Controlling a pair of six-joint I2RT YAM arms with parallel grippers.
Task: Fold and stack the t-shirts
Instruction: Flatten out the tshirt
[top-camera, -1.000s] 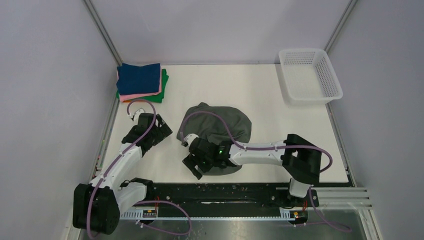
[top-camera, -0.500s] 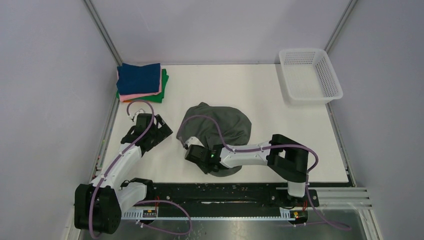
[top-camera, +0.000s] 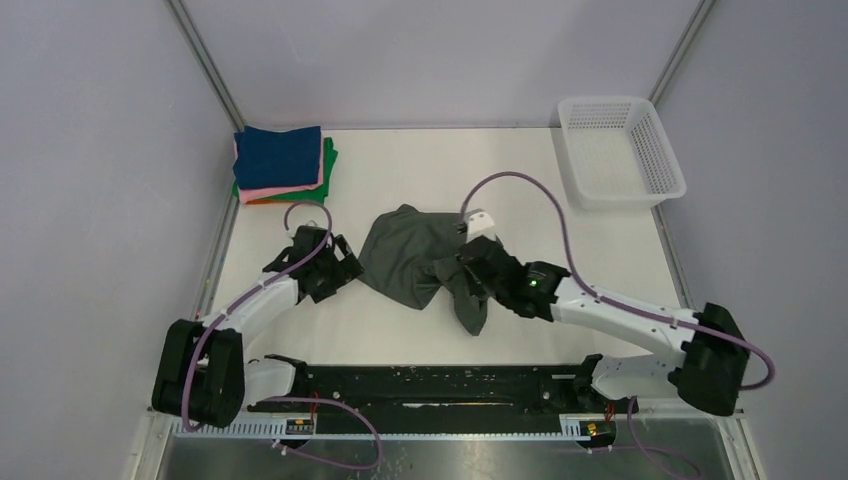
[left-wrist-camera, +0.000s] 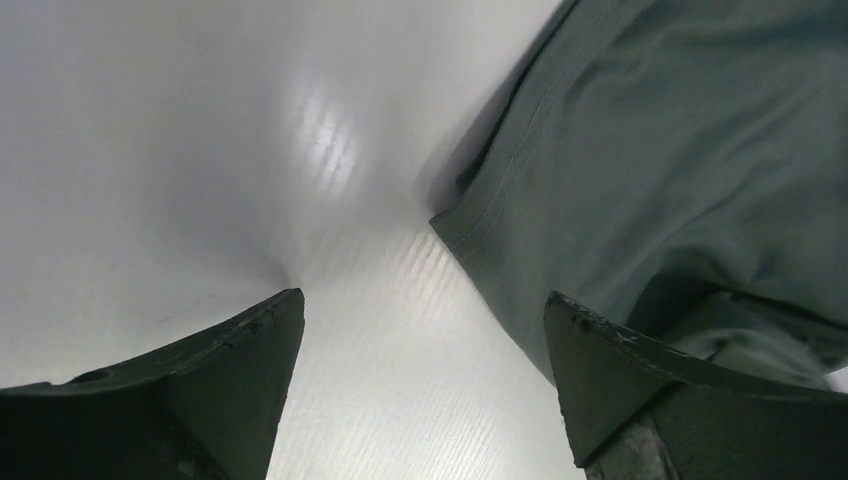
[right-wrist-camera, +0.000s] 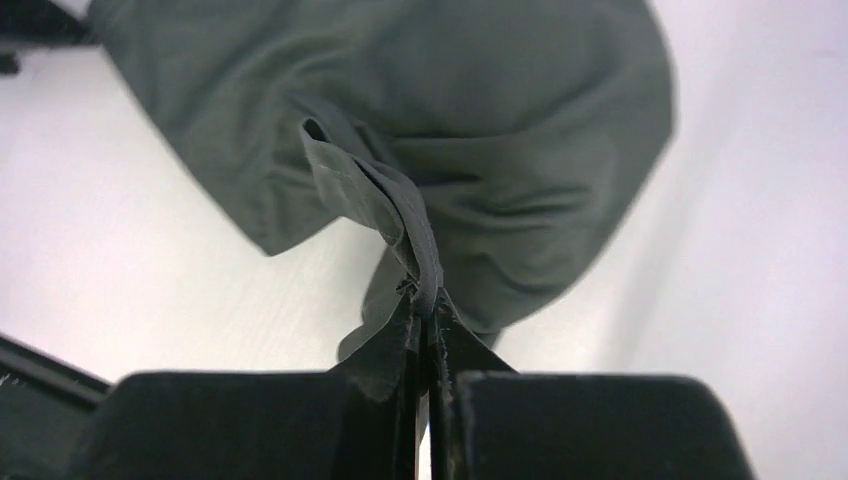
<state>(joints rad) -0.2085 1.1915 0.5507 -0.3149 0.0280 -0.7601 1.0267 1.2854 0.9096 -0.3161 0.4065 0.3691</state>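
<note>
So the dark grey-green t-shirt (top-camera: 405, 262) is sitting crumpled around the middle of the white surface (top-camera: 560, 230), between the two arms. It's not flat at all. Most of the cloth is a rumpled lump on the left, and from there it stretches right and toward the near edge, so the long axis runs kinda diagonal, far-left to near-right.

The right hand (right-wrist-camera: 425, 312) is clamped tight on a pinched ridge of the fabric, fingers basically together with cloth squeezed between them, and a loose flap droops from the pinch. It's a soft matte knit with lots of folds and a stitched hem along the edge.

The left hand (left-wrist-camera: 420, 312) is spread wide with nothing in it, low over the surface right at the shirt's left edge, and a hem corner pokes in between its dark fingers.

The far-left corner has the folded stack (top-camera: 283, 165): neat squares, navy on top, then pink, orange, green. The white plastic mesh basket (top-camera: 620, 150) is in the far-right corner, well apart from everything.
</note>
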